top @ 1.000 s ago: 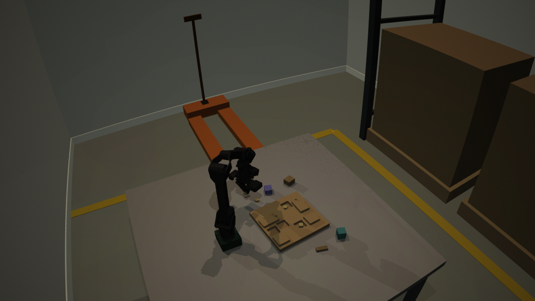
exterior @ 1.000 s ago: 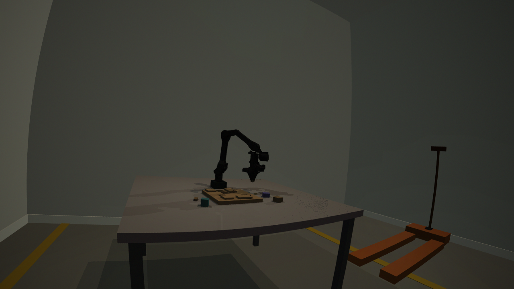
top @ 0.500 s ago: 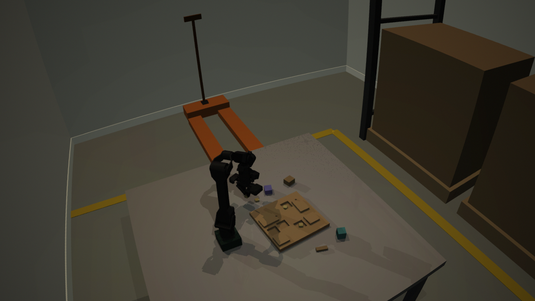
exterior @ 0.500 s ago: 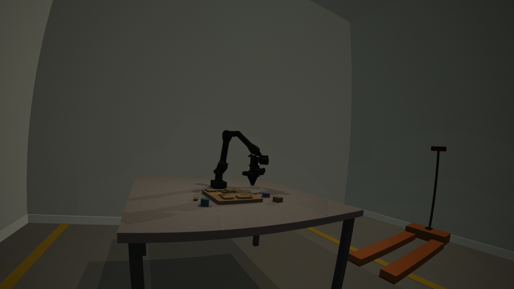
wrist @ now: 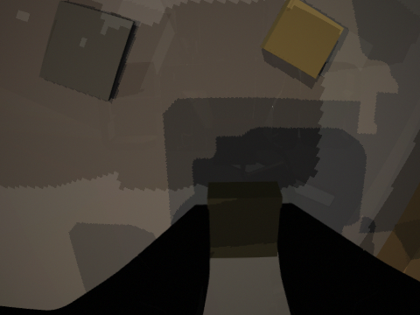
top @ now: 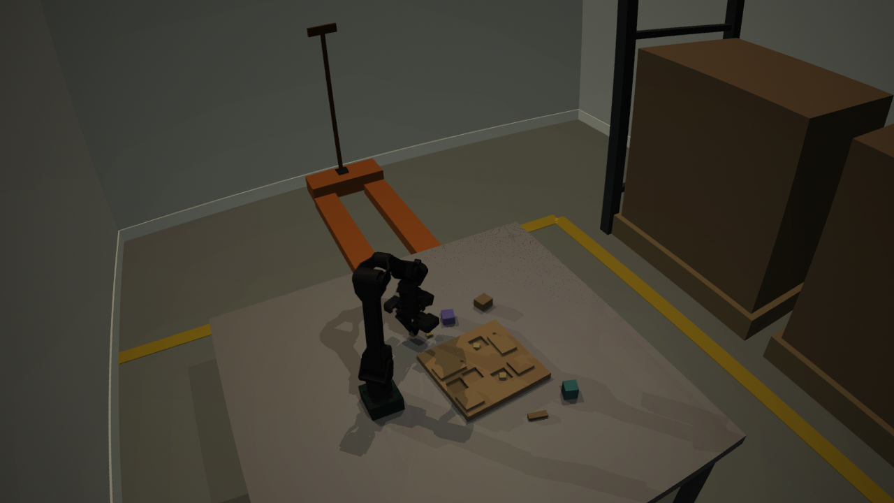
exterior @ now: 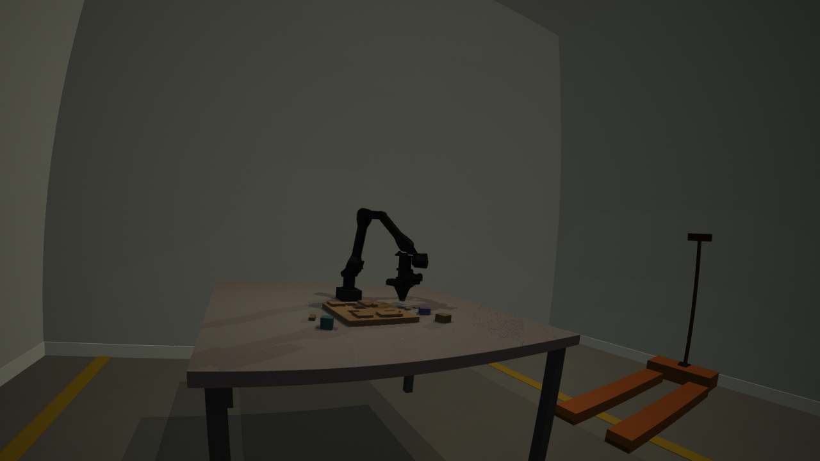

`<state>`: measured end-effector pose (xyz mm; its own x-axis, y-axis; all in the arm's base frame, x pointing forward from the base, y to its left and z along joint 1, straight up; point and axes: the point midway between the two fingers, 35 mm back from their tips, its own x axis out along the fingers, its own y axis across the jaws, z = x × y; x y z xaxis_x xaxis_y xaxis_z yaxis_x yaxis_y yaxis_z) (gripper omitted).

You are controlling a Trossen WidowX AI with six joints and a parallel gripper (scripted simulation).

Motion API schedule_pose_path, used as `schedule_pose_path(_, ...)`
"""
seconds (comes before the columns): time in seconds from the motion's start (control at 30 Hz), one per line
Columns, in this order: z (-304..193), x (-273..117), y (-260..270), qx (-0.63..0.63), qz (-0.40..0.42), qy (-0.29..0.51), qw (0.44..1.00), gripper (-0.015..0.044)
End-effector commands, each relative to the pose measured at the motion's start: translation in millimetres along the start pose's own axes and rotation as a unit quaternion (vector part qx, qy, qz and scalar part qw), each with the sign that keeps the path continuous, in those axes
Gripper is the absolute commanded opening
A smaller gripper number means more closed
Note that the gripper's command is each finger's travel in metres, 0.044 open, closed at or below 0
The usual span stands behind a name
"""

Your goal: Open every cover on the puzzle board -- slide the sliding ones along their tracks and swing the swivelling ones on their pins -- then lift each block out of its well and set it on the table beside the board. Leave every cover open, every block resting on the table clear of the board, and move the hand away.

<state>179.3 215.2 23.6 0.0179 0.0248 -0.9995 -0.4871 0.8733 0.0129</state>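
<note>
My gripper [top: 413, 333] [exterior: 402, 299] [wrist: 243, 218] is shut on a dull yellow block [wrist: 244, 225] and holds it above the table, beside the puzzle board [top: 494, 397] [exterior: 381, 323] [wrist: 394, 247]. On the table near it lie a yellow block [top: 429, 335] [wrist: 303, 40] and a grey block [wrist: 87, 52], which the arm hides in the top view. A yellow block [top: 476, 345] sits in one uncovered well and another yellow block [top: 502, 376] in a second. Two other wells look open and empty. Several flat covers, such as one cover [top: 502, 342] at the back, lie beside the wells.
A purple cube [top: 448, 317] [exterior: 424, 310] and a brown block [top: 482, 301] [exterior: 442, 318] stand behind the board. A teal cube [top: 570, 389] [exterior: 327, 322] and a small tan bar [top: 537, 415] [exterior: 311, 317] lie beyond its other side. The arm's base [top: 382, 401] stands near the board.
</note>
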Motion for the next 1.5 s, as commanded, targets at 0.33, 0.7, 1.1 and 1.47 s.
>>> schedule_pose_path(0.33, -5, 24, -2, 0.003, 0.000, 0.003, 1.000, 0.0080)
schedule_pose_path(0.7, -5, 30, -2, 0.000, -0.001, 0.001, 1.000, 0.0133)
schedule_pose_path(1.1, -5, 28, -2, 0.000, -0.001, 0.001, 1.000, 0.0440)
schedule_pose_path(1.47, -3, -6, -1, 0.001, 0.000, 0.002, 1.000, 0.0440)
